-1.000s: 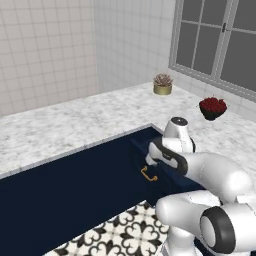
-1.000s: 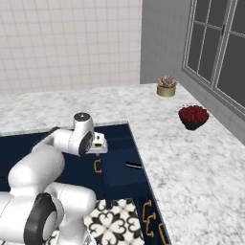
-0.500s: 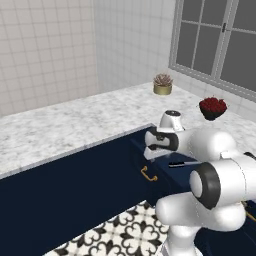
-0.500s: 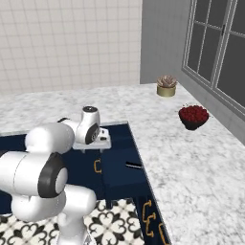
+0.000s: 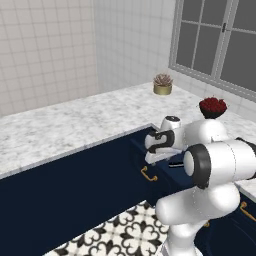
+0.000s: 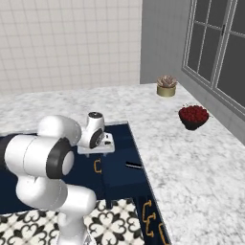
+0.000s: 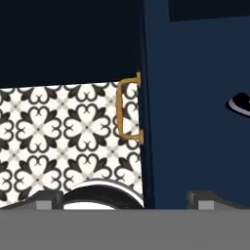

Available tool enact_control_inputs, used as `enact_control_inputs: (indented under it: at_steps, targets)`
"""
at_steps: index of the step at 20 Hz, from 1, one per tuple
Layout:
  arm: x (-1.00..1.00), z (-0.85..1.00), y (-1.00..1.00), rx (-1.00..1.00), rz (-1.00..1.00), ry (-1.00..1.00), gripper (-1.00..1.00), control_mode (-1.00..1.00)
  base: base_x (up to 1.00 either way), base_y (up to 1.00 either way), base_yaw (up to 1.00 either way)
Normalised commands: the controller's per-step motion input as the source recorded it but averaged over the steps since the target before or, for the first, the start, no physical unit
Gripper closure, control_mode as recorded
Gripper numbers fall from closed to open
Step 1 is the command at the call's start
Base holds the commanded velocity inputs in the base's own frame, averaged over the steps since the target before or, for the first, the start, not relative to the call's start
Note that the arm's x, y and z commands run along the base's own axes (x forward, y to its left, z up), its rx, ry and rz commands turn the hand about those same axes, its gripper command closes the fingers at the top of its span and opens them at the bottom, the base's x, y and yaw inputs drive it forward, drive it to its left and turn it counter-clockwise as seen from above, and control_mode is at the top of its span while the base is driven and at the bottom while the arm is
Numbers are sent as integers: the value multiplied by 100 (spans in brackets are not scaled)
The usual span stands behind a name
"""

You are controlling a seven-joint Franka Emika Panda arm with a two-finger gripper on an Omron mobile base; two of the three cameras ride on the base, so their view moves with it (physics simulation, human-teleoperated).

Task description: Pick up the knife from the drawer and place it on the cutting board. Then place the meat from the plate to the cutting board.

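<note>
The tool (image 7: pixel 125 197) hangs spread wide over the open drawer (image 7: pixel 195 122), fingers straddling its brass handle (image 7: pixel 128 108). The knife (image 6: pixel 134 165) lies inside the drawer, to one side. On the marble bench (image 6: pixel 201 158) stand a succulent pot (image 6: pixel 166 86) and a bowl of red fruit (image 6: pixel 193 116).

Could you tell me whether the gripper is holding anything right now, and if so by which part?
Nothing is held. The gripper is open and empty above the open drawer; the knife lies inside it, untouched.
</note>
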Motion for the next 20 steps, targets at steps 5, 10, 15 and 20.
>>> enact_control_inputs:
  at_steps: [5, 10, 15, 20]
  targets:
    - [20, -30, -4, 0, 2, 0, -100, -100, 0, 0, 0]
    - [25, -29, -1, 0, 1, 0, -100, -100, 0, 0, 0]
    - [30, -20, -7, 0, 2, 1, -100, -100, 0, 0, 0]
    - [27, -26, -3, 0, 2, 0, -100, -100, 0, 0, 0]
